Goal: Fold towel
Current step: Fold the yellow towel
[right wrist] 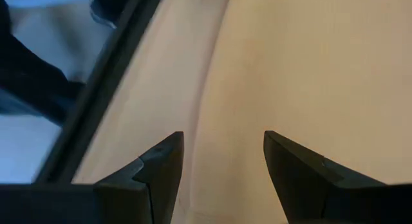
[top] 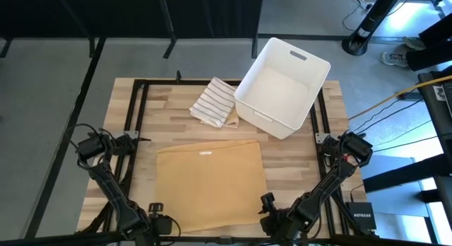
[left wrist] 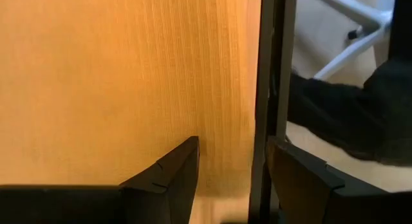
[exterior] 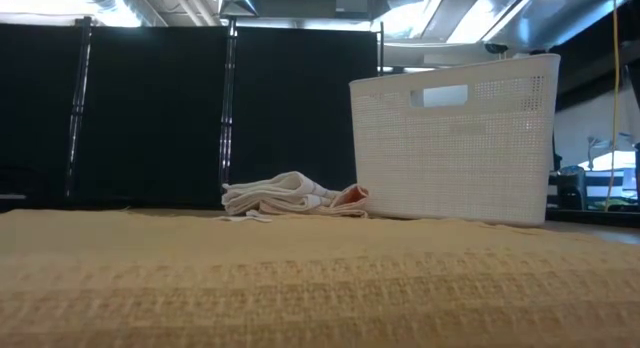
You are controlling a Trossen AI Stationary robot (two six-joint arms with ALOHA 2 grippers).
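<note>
Tan towel (top: pixel 210 182) lies flat; router (top: pixel 361 215) reads NETGEAR.

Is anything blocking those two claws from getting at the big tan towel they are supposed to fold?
Nothing visible does. The tan towel lies flat and bare, with the left claw and right claw open at its near corners. The striped cloth and white basket sit beyond its far edge, off the towel.

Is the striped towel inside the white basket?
No, the striped towel lies on the table beside the white basket.
</note>
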